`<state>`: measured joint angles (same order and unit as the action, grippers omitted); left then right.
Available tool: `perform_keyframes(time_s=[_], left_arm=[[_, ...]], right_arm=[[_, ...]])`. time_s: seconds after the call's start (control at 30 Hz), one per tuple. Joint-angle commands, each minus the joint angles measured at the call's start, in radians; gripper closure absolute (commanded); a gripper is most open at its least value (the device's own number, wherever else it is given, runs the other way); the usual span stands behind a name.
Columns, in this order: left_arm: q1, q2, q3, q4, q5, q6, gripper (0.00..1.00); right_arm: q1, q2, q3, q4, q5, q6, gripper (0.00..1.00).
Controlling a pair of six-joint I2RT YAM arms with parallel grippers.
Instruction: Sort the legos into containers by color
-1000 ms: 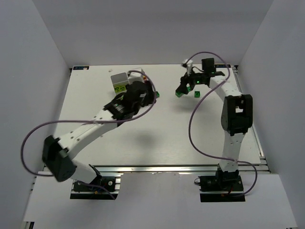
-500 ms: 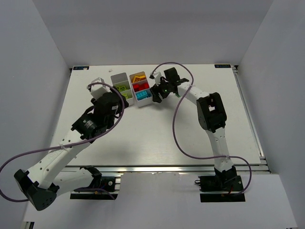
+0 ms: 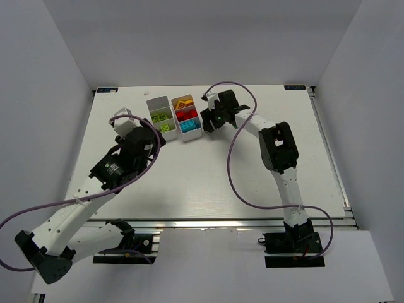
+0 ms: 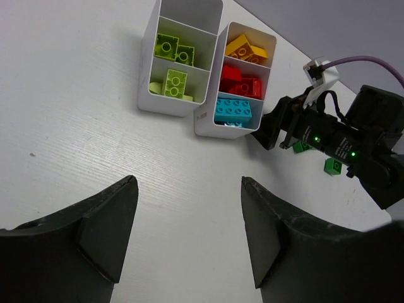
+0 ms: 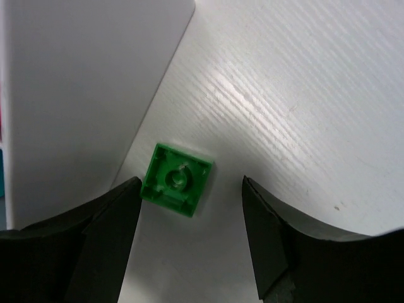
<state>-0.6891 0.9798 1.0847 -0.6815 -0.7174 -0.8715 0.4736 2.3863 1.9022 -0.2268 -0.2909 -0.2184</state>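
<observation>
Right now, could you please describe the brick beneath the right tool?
Find the two white trays at the table's far side. Beside the right-hand tray, under the right tool, lies a green brick. Like some of the sorted bricks, it shows its hollow underside.

A white tabletop (image 3: 252,177) with a faint wood-like grain is seen. Two narrow white trays are set on it side by side in its far half, long sides close together: the left tray (image 4: 164,107) and the right tray (image 4: 218,130). A small dark green brick (image 5: 177,180) is laid hollow side up directly on the tabletop, just beside the right tray's outer wall. A second dark green brick (image 4: 332,166) is found farther right, apart from both trays.
</observation>
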Motion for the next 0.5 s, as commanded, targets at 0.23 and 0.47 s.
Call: perform_keyframes(time_s=[0.23, 0.47], left_arm=[[0.003, -0.038, -0.06, 0.034, 0.021, -0.086, 0.24], [0.006, -0.001, -0.123, 0.241, 0.214, -0.041, 0.2]], right_arm=[[0.005, 0.007, 0.0, 0.112, 0.059, 0.07, 0.62], [-0.058, -0.195, -0.263, 0.243, -0.081, -0.011, 0.98]])
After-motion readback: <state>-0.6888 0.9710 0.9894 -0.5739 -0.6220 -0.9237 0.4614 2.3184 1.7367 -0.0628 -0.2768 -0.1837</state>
